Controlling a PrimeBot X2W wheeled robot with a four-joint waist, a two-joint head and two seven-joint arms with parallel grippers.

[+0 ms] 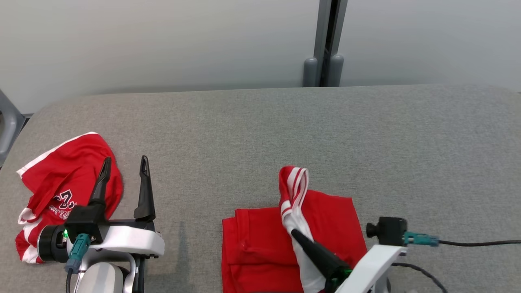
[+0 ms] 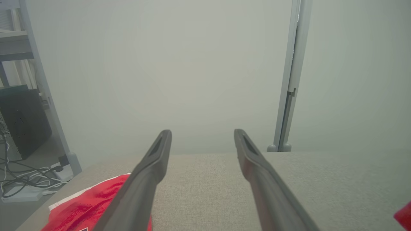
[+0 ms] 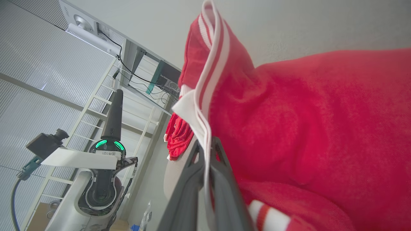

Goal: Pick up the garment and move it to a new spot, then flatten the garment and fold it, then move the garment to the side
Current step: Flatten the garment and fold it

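Table: grey cloth top [image 1: 260, 130], running wide beyond both sets of fingers
Garment: the red piece [image 1: 333, 219] lies partly folded right under the right fingers, with its white-and-red striped band [image 1: 294, 183] hoisted up past their tips
Other red garment: a crumpled heap [image 1: 53, 179] beneath and just left of the left fingers, out of play
Risk: that's a thin pinch on the band alone, so pull too fast and I reckon it slips free; the raised flap could also drag the layers below and spoil the fold
Right gripper: [image 1: 294, 232] low at the near edge, slanted up and leftward, fingers closed tight with the band squeezed between them
Left gripper: [image 1: 125, 162] level, pointing away across the table, fingers parted wide, nothing between them
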